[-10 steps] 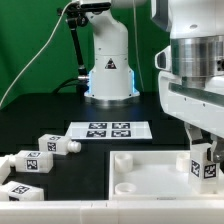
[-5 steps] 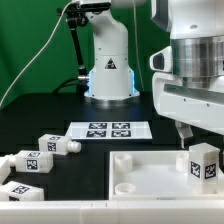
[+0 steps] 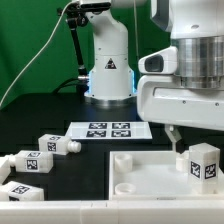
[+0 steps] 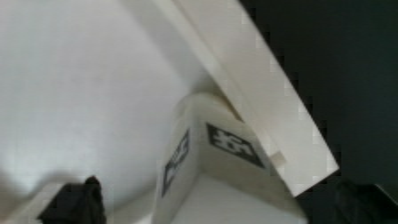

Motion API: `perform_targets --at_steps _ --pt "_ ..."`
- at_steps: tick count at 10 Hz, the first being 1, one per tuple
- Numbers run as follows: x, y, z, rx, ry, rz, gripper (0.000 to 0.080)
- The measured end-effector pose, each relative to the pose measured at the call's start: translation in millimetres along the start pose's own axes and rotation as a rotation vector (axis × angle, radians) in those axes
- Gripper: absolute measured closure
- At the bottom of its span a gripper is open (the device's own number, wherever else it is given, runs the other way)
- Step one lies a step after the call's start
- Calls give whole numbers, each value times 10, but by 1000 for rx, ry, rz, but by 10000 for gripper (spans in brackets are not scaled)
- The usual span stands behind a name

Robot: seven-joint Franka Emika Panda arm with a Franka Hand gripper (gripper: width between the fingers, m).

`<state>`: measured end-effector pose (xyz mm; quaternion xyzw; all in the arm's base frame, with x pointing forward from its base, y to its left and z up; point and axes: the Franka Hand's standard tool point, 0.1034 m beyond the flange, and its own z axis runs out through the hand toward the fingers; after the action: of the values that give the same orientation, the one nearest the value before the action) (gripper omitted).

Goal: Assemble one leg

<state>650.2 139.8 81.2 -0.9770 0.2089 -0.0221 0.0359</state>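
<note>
A leg [image 3: 205,162], a white square post with marker tags, stands upright at the near corner of the large white tray-like piece [image 3: 150,176] on the exterior view's right. My gripper [image 3: 180,134] hangs just above it. It is open, empty and not touching the leg. In the wrist view the leg [image 4: 222,150] shows below the gripper [image 4: 214,212], next to the tray's rim [image 4: 240,70]. The dark fingertips [image 4: 71,202] stand wide apart on either side.
Three more legs lie on the black table at the exterior view's left [image 3: 58,145], [image 3: 32,160], [image 3: 15,190]. The marker board [image 3: 113,130] lies behind the tray. The arm's white base [image 3: 108,72] stands at the back.
My gripper has let go of the leg and turned. The leg stays upright in the tray's corner.
</note>
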Motion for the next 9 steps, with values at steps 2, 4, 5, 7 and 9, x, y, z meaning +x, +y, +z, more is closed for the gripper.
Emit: perform_targets --at_steps 2,4,5,7,9 --pt "6 4 -8 -11 5 -213 150" --pt "3 5 1 -23 8 -451 150" --pt "-2 -21 2 -28 16 -528 150" --pt "-40 -81 7 -38 21 -665 150" --pt "-34 -74 11 -45 22 -715 197"
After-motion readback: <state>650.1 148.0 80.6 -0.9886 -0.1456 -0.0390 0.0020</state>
